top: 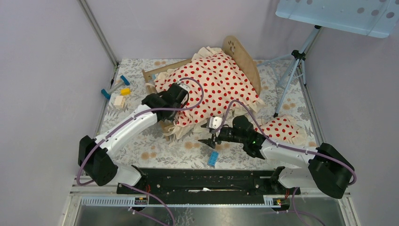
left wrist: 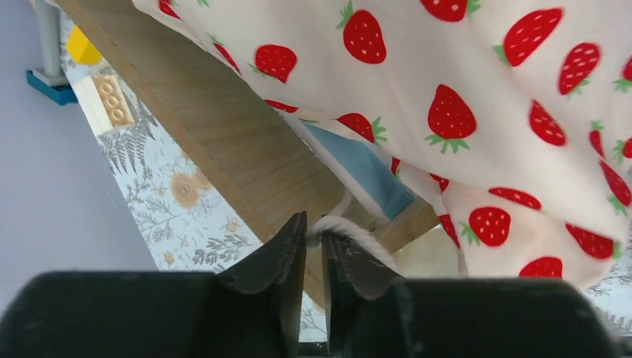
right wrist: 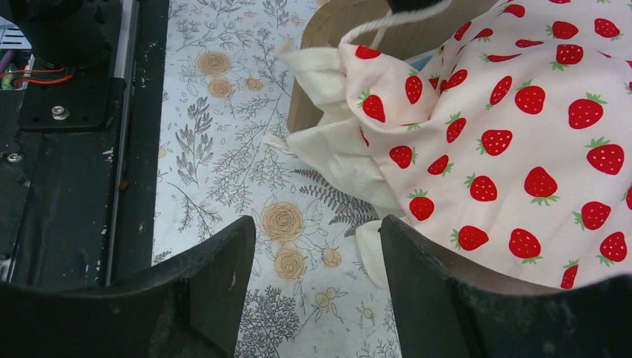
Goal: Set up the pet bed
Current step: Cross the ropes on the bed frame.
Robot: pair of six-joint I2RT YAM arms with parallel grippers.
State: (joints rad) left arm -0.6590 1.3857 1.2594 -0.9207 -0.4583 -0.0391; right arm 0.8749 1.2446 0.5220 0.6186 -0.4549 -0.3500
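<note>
The pet bed [top: 245, 62] is a light-wood frame in the middle of the table, almost covered by a cream strawberry-print blanket [top: 217, 82]. My left gripper [top: 181, 96] is at the bed's left side. In the left wrist view its jaws [left wrist: 314, 226] stand a slit apart beside the wooden side board [left wrist: 223, 134], and a white cord [left wrist: 350, 230] lies over the right fingertip. A strip of blue mattress [left wrist: 365, 168] shows under the blanket [left wrist: 484, 89]. My right gripper [top: 208, 134] [right wrist: 317, 224] is open and empty over the floral cloth, just off the blanket's near corner [right wrist: 522, 134].
A matching small pillow [top: 282, 128] lies right of the bed. A blue brick [top: 213, 158] sits in front of the right gripper. Yellow [top: 125, 91], blue [top: 124, 80] and cream [top: 119, 101] blocks lie at the far left. A tripod [top: 291, 70] stands at the back right.
</note>
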